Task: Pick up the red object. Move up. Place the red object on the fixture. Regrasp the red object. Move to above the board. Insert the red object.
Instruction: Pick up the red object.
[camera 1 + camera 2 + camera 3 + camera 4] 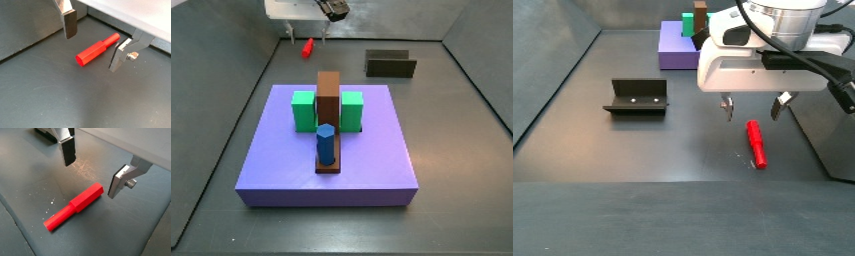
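Note:
The red object [97, 49] [75, 206] lies flat on the dark floor, a peg with a thicker and a thinner end. In both side views it shows near a wall [307, 47] [756, 143]. My gripper [92, 51] [91, 178] [751, 116] hangs open just above it, and no finger touches it. One end of the peg lies between the fingers, close to one finger [118, 56]. The fixture [390, 64] [636, 97] stands apart on the floor. The purple board [372, 160] [676, 50] lies farther off.
On the board stand two green blocks [302, 110] [352, 108], a tall brown bar [329, 105] and a blue peg [326, 145]. A dark grey wall [133, 15] [840, 130] rises close beside the gripper and the peg.

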Motion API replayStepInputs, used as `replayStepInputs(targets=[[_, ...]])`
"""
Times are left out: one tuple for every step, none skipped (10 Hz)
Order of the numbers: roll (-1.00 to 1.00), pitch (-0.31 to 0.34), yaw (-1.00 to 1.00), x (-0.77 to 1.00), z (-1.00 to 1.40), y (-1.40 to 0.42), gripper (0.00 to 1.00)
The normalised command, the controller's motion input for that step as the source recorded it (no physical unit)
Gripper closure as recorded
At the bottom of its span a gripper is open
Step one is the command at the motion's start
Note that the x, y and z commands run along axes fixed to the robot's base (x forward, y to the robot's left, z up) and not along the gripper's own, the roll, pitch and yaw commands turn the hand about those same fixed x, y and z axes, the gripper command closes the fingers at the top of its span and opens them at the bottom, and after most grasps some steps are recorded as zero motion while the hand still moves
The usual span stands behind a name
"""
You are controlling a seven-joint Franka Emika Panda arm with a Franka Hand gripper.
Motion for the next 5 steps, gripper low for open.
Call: replayStepInputs(targets=[[-0.15, -0.344, -0.28, 0.00, -0.46, 0.00, 0.00], [-0.14, -0.340, -0.25, 0.00, -0.47, 0.00, 0.00], [-0.14, -0.333, -0.20, 0.00, -0.51, 0.00, 0.00], [-0.13, -0.323, -0.15, 0.00, -0.53, 0.00, 0.00], [-0.12, -0.304, -0.09, 0.00, -0.58, 0.05, 0.00]])
